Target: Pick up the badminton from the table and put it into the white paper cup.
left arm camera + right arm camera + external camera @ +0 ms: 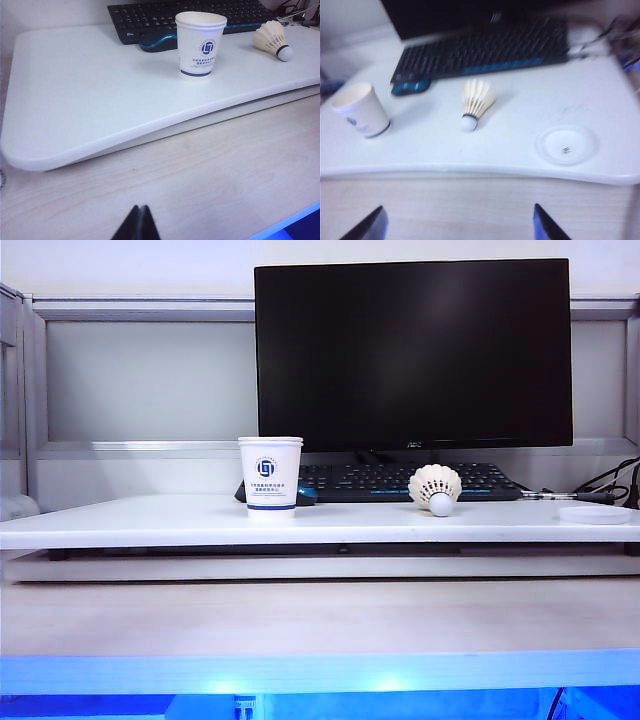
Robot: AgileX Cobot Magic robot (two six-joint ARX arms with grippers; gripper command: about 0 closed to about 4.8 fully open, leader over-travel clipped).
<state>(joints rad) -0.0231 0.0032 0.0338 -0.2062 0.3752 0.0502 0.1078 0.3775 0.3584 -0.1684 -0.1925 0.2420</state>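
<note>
**A:** White table (150, 522), a dark monitor (412, 352) and keyboard (400, 480) behind it. How far along is the job?

**B:** Barely begun, I'd say. The badminton (436, 488) lies on the table in front of the keyboard, cork toward the front edge, well apart from the cup (270, 476), which stands upright and looks empty.

**A:** And the grippers?

**B:** Neither shows in the exterior view. The right gripper (460, 225) hangs over the wood surface in front of the table, fingers spread wide, holding nothing, the badminton (476, 102) ahead of it. The left gripper (139, 225) sits low over the wood, tips pressed together, empty.

**A:** So what's left?

**B:** Everything: reach, grasp, carry, drop into the cup (360, 110).
</note>
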